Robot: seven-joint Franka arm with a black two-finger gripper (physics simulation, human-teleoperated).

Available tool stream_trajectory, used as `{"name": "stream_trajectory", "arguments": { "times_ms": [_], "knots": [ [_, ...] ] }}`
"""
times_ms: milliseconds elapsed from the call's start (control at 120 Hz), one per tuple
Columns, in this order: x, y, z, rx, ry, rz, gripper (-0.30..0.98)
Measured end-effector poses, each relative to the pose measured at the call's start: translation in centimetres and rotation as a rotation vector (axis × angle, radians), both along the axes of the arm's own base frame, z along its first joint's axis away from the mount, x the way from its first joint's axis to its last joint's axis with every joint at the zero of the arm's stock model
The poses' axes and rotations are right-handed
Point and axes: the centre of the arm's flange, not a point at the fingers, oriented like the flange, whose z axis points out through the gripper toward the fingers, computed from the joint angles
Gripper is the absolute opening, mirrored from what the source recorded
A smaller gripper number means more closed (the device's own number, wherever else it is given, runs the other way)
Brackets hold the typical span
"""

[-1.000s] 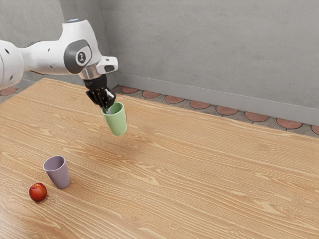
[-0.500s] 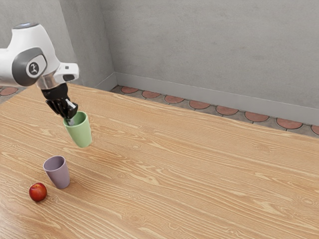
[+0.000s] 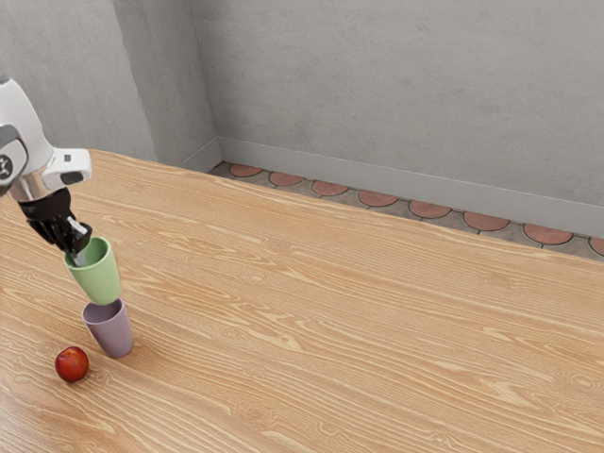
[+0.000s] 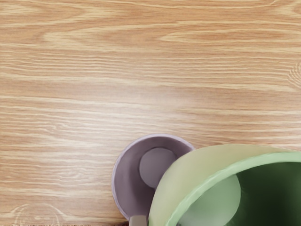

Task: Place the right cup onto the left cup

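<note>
My gripper (image 3: 77, 251) pinches the green cup (image 3: 99, 281) by its rim, just above my upright purple cup (image 3: 112, 332), red fruit (image 3: 72, 364) beside that on the desk (image 3: 340, 330).

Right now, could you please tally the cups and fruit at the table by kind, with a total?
Cups: 2 (the green cup, held up in the hand, and the purple cup on the table)
Fruit: 1 (the red fruit)
Total: 3
</note>
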Motion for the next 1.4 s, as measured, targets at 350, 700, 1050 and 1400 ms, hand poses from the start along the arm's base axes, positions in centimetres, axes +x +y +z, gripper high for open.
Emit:
{"name": "stream_trajectory", "arguments": {
  "times_ms": [350, 700, 1050, 1400],
  "knots": [
    [-0.1, 1.8, -2.1, 0.027, 0.029, 0.022, -0.1],
    [1.4, 2.1, -5.2, 0.038, 0.061, 0.02, -0.1],
    [2.5, 2.2, -8.3, 0.038, 0.092, 0.022, -0.07],
    [1.6, 2.0, -5.7, 0.03, 0.03, 0.023, 0.51]
  ]
}}
